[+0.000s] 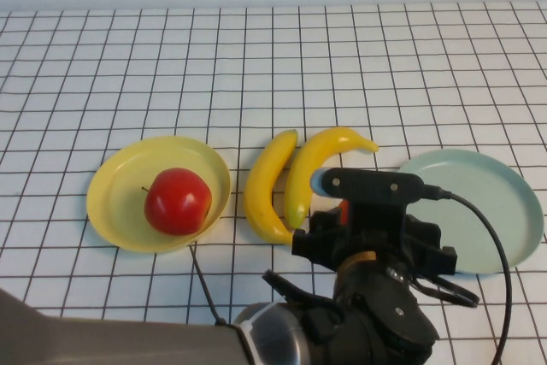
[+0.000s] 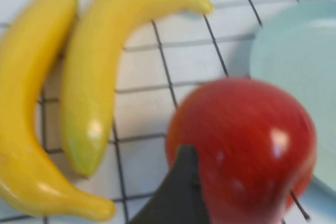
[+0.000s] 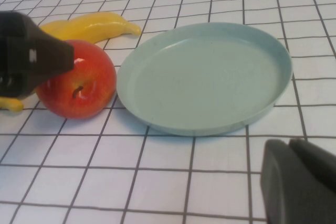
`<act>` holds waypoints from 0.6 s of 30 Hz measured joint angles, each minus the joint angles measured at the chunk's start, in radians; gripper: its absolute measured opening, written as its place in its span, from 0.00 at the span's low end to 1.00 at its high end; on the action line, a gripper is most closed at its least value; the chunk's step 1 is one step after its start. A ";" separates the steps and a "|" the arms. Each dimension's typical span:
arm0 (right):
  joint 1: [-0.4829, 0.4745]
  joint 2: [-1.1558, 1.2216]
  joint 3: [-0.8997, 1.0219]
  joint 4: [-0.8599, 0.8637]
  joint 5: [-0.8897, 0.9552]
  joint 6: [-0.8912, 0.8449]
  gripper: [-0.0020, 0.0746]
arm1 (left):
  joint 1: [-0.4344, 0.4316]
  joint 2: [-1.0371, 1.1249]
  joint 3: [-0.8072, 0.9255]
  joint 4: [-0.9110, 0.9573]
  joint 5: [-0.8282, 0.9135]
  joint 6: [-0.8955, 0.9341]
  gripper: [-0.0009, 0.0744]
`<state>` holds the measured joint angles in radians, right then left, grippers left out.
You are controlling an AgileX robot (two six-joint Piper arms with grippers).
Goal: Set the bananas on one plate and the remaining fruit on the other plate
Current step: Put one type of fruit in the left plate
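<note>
**One apple placed, second apple under the left pincer, bananas not yet moved**

On the checked counter (image 1: 102, 66) the yellow plate (image 1: 111, 207) lies on the robot's left side, and one red apple (image 1: 178, 201) already sits on it. For this half of the task one fruit is done.

The second apple (image 3: 79, 85) stands on the counter just beside the rim of the blue-green plate (image 3: 210, 77), between this plate and the bananas. It is not on any plate. The left pincer (image 1: 342, 209) is right at this apple; in the left wrist view one dark finger (image 2: 181, 192) shows in front of the red skin. Whether the fingers are open around the apple or already pressing on it, I cannot tell.

The two bananas (image 1: 295, 181) lie side by side on the counter between the two plates, touching or almost touching each other. The blue-green plate is empty.

The right pincer (image 3: 302, 182) is closed and holds nothing; it waits low, near the blue-green plate on the robot's right side.

So my judgement is that about a quarter of the work is finished. What is left: this second apple must go to the yellow plate, and then both bananas must go to the blue-green plate.
</note>
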<state>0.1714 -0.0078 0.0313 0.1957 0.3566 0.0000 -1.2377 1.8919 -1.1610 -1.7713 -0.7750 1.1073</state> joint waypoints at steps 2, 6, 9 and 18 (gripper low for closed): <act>0.000 0.000 0.000 0.000 0.000 0.000 0.00 | 0.000 -0.004 -0.010 0.000 -0.045 0.008 0.87; 0.000 0.000 0.000 0.000 0.000 0.000 0.00 | 0.000 -0.004 -0.012 0.000 -0.072 0.013 0.90; 0.000 0.000 0.000 0.000 0.000 0.000 0.00 | 0.000 -0.004 -0.012 0.000 -0.070 0.014 0.90; 0.000 0.000 0.000 0.000 0.000 0.000 0.00 | 0.000 -0.004 -0.012 0.000 -0.039 0.039 0.90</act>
<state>0.1714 -0.0078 0.0313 0.1957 0.3566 0.0000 -1.2377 1.8878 -1.1730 -1.7713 -0.8144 1.1467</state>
